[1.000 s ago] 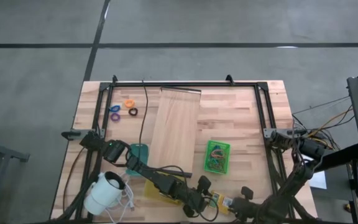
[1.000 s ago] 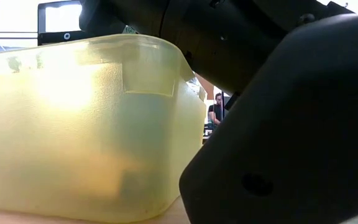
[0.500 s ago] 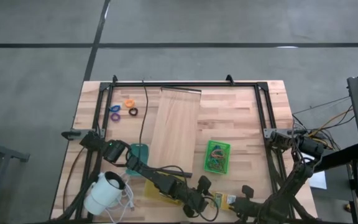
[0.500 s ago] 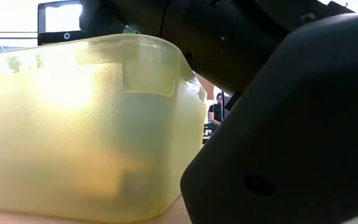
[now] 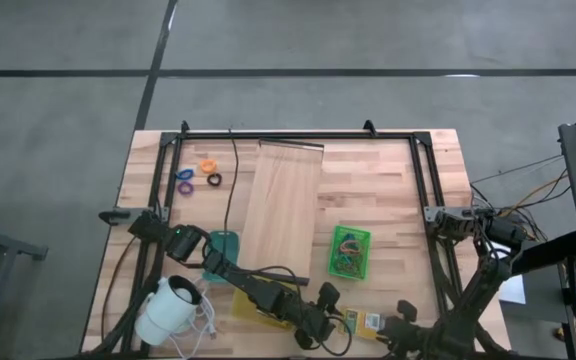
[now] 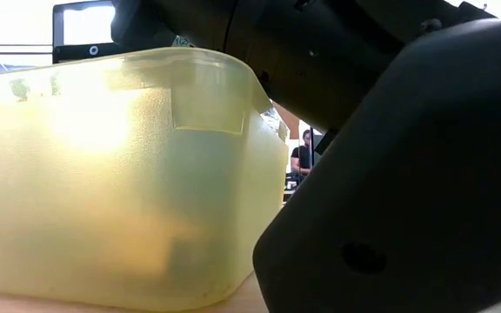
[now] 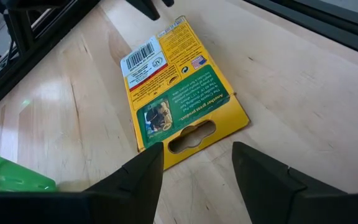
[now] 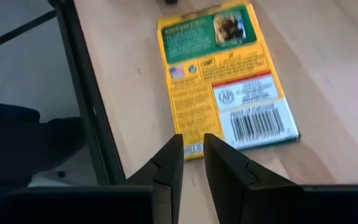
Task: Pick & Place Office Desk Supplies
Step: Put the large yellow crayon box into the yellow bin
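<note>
Three small rings (image 5: pixel 197 175), orange, purple and black, lie unmoved at the table's (image 5: pixel 388 190) far left. Toward the near edge, the left gripper (image 7: pixel 194 165) holds its place with fingers about half open, empty, just short of a flat yellow-green packet (image 7: pixel 182 87). On the right, the right gripper (image 8: pixel 193 158) has drawn back slightly from the packet, its fingers nearly together and, seemingly, holding nothing.

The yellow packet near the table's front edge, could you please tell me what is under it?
The yellow packet lies flat on bare wooden table, printed back with barcode up. Whatever its underside covers cannot be seen.
</note>
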`<state>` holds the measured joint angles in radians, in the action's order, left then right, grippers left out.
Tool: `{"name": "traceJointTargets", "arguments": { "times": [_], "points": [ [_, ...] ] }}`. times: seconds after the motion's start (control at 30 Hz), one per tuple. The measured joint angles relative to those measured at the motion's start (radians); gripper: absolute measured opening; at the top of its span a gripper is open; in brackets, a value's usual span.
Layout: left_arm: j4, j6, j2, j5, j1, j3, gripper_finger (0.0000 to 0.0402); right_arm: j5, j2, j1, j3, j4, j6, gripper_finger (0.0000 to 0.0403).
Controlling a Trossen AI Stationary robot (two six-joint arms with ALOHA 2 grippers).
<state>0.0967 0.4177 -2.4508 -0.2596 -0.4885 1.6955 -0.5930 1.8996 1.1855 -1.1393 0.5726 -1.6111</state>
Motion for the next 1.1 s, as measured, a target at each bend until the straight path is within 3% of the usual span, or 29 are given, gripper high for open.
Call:
{"name": "traceJointTargets", "arguments": {
  "times": [0.47,1.1],
  "points": [
    [0.001,0.000,0.000,0.040,-0.005,0.000,0.0194,0.025,0.044,0.006,0.005,0.012,-0.092,0.0063],
    [0.034,-0.004,-0.002,0.051,-0.009,-0.001,0.0194,0.028,0.045,0.008,0.008,0.019,-0.099,0.0063]
  ]
}}
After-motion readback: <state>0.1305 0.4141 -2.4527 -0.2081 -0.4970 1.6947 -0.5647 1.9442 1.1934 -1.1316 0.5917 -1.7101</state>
